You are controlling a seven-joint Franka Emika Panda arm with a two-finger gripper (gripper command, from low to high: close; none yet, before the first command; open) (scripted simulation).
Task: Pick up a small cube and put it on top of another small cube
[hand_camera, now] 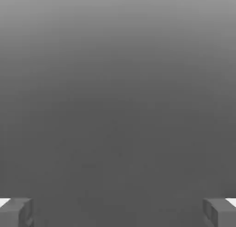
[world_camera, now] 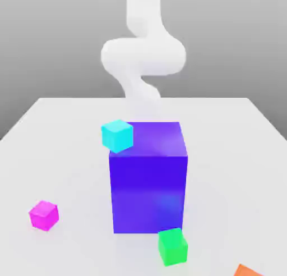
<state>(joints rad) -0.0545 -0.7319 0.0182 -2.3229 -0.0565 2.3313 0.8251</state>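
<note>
A: Pink cube (world_camera: 44, 215) sits at the lower left of the exterior view, alone on the table (world_camera: 61, 151). Green cube (world_camera: 172, 246) is at the bottom, right of centre, just before the big blue cube (world_camera: 148, 176).

B: And the arm (world_camera: 143, 56)?

A: Top centre, behind the blue cube, far from both.

B: Hand view?

A: Two fingers (hand_camera: 16, 212) wide apart at the bottom corners, holding nothing; gripper (hand_camera: 118, 213) must travel to the pink cube.

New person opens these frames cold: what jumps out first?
The big blue-purple cube at the table's centre dominates, with a cyan small cube at its upper corner on the exterior view's left. Next come the magenta cube alone at the exterior view's left, and the green cube just in front of the big cube.
</note>
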